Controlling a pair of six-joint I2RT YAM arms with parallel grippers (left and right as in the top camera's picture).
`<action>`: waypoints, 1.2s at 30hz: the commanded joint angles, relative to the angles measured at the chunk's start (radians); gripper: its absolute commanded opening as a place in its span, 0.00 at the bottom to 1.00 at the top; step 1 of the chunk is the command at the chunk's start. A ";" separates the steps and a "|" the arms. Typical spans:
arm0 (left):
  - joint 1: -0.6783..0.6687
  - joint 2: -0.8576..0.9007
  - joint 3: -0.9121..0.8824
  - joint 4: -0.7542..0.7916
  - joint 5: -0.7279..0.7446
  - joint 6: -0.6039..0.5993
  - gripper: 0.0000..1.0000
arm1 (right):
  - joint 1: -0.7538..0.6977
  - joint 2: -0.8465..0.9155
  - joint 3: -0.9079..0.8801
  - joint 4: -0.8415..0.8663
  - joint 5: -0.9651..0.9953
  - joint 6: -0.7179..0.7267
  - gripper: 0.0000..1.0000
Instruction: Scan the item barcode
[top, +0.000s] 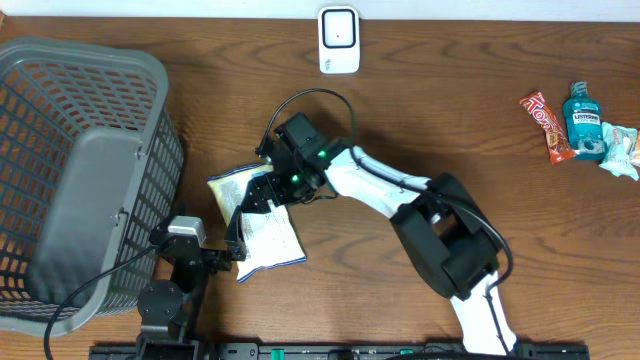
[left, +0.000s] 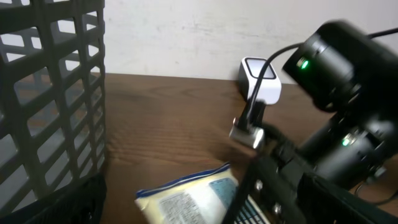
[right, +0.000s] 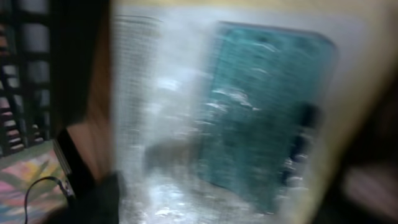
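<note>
Near the table's middle, just beside the grey plastic lattice basket (top: 150, 65), the white-and-blue crinkled foil packet (top: 272, 238) lies on the wood. It is well apart from the white box-shaped scanner (top: 339, 40), so you have scanned nothing yet (lifting and presenting remain, I judge). Your right gripper (top: 258, 198) hangs over the packet's upper end, but its blurred wrist view hides whether it grips. Your left gripper (top: 230, 250) is spread apart, holding nothing. No barcode is legible.

Grey gridded basket (top: 100, 52), white packet (top: 272, 240) with blue trim
</note>
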 joint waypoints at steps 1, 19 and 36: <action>0.005 -0.005 -0.026 -0.017 0.002 -0.005 0.97 | 0.023 0.107 -0.040 -0.055 0.104 0.040 0.01; 0.005 -0.005 -0.026 -0.017 0.002 -0.005 0.98 | -0.239 -0.298 -0.039 -0.442 0.745 -0.155 0.01; 0.005 -0.005 -0.026 -0.017 0.002 -0.005 0.98 | -0.051 -0.282 -0.039 -0.098 0.190 -0.011 0.11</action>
